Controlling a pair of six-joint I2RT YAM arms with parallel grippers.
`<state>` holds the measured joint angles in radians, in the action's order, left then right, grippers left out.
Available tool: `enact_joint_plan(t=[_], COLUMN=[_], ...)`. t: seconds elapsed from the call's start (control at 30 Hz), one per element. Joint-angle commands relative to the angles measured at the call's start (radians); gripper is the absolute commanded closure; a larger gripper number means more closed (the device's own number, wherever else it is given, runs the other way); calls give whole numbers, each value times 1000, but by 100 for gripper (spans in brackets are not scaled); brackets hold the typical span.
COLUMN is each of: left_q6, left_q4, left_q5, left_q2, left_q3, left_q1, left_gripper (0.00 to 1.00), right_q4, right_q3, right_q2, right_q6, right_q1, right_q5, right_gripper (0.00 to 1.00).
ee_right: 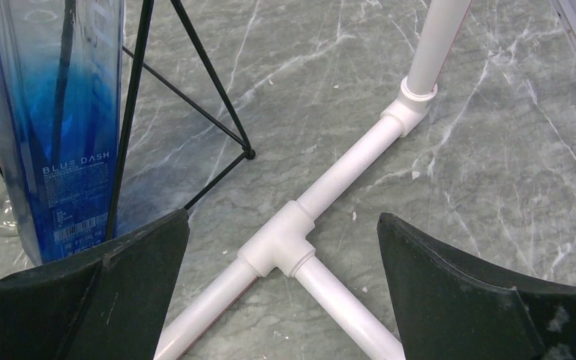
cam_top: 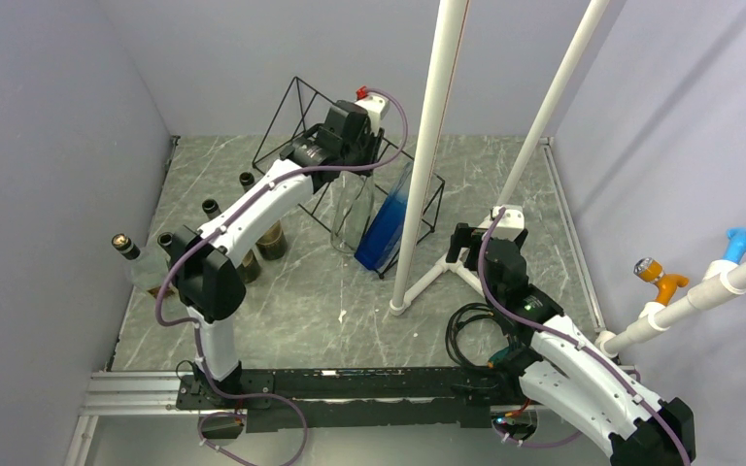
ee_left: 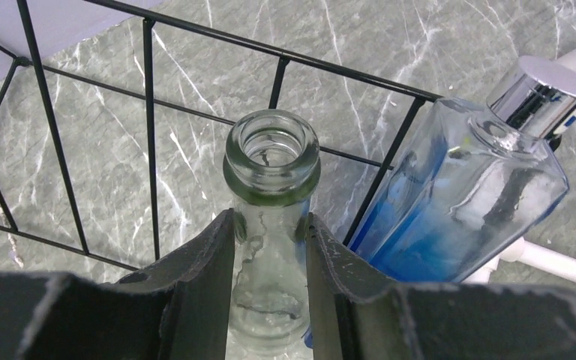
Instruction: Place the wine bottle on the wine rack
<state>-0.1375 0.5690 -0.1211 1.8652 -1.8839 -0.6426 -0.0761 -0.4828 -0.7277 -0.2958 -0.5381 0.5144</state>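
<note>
Smooth clear-glass wine bottle (ee_left: 271, 161), round neck pinched by the left gripper (ee_left: 270, 232).
Thin black-wire wine rack (ee_left: 151, 112) behind; right gripper (ee_right: 281, 225) spread wide.

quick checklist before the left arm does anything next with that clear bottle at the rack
1. Grip: left hand closed on the neck of the clear glass bottle, just below the lip: ok.
2. Bottle positioned at the black wire rack, bars behind its mouth: ok.
3. Bottle's base resting on the bars: cannot tell, it is hidden.
4. Gap to the blue square glass bottle with silver cap alongside: cannot tell, they are very close.
5. Right hand open, away from the rack, above the white pipe stand: ok.
</note>
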Motion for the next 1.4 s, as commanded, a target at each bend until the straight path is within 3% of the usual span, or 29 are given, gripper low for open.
enact_joint_plan(t=[0.0, 0.5, 0.8, 1.13, 1.37], left_q6=[-36, -98, -106, -89, -87], left_q4=[-71, -97, -96, -52, -49], left_q5=[45, 139, 169, 164, 124], left_q2=[12, 86, 84, -33, -259], left_q3=[-62, -97, -95, -29, 170], left_q1=[9, 44, 56, 60, 60], left_gripper=[73, 65, 28, 24, 24], right_q4=[50, 52, 55, 56, 61], right_q3=[0, 0, -1, -3, 1], right_q2=[-3, -12, -19, -31, -43], right_q6=[-9, -9, -8, -8, -8], right_q1=[1, 1, 1, 1, 1], right_q5=[-5, -2, -2, -1, 7], right_gripper=[0, 0, 0, 0, 0])
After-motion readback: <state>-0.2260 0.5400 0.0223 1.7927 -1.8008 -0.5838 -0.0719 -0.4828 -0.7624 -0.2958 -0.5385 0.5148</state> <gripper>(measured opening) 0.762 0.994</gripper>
